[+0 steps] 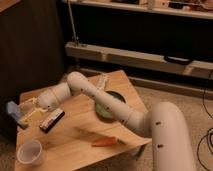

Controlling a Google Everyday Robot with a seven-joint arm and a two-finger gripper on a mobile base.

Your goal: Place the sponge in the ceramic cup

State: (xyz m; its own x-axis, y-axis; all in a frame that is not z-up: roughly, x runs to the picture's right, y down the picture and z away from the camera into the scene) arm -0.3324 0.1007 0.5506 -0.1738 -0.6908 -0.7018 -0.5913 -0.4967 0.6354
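My gripper (19, 113) is at the table's left edge, shut on the sponge (11, 108), a small light-blue block held just past the edge. The arm reaches it from the right across the table. Below the gripper, the ceramic cup (30, 152), small, white and round, stands upright near the table's front left corner, apart from gripper and sponge.
A flat black-and-white bar (52, 120) lies just right of the gripper. A green bowl (108, 105) sits mid-table under the arm, and an orange carrot-like piece (105, 142) lies near the front edge. A white bottle (102, 80) lies at the back. The wooden table (75, 150) is small.
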